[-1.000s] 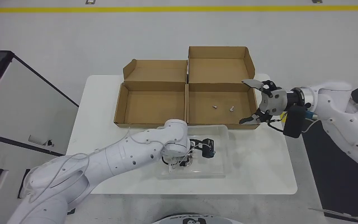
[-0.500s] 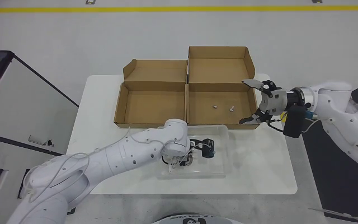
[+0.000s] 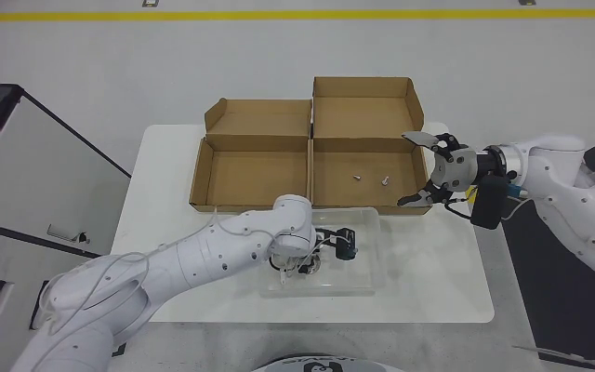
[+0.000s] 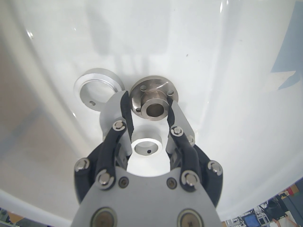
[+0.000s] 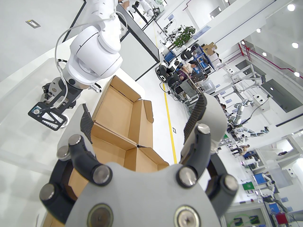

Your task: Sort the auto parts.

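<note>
White bench (image 3: pixel 167 186), rounded corners, pale floor all round. Open cardboard LH box (image 3: pixel 251 179) and RH box (image 3: pixel 367 167) abut at rear. Clear plastic tray (image 3: pixel 367 270) in front. Right claw (image 3: pixel 406 169) spread wide at RH box edge. Left claw (image 4: pixel 147 98) in tray at steel flanged hub (image 4: pixel 153 109); grip: cannot tell. Two alu. rings (image 4: pixel 97 88) adjacent.
</note>
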Motion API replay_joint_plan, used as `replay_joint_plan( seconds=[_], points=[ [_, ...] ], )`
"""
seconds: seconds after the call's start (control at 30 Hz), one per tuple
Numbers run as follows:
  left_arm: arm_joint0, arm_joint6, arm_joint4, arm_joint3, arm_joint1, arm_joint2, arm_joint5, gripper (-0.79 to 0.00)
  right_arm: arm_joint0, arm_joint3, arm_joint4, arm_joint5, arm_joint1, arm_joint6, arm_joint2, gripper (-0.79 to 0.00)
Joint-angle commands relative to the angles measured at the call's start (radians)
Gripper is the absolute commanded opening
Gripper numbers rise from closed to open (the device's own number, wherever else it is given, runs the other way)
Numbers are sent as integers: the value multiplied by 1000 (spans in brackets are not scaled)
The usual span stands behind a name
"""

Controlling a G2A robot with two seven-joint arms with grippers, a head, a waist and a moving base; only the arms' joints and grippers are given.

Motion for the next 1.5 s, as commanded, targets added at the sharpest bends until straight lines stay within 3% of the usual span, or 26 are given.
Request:
replay_joint_plan(
  seconds=[0.0, 0.43, 0.57, 0.73, 1.07, 1.47],
  points=[
    [-3, -3, -2, -2, 0, 0, 3, -382, 0, 0, 0, 0, 0, 0, 0, 0],
    [-7, -4, -11, -16, 8, 1, 4, -545, 0, 0, 0, 0, 0, 0, 0, 0],
    [-6, -4, -13, -18, 10, 1, 4, -560, 0, 0, 0, 0, 0, 0, 0, 0],
    [-7, -1, -16, -16, 12, 0, 1, -785, 0, 0, 0, 0, 0, 0, 0, 0],
    [-23, -6, -52, -43, 20, -34, 6, -785, 0, 0, 0, 0, 0, 0, 0, 0],
    [-35, 0, -132, -86, 52, -83, 0, -785, 0, 0, 0, 0, 0, 0, 0, 0]
  ],
)
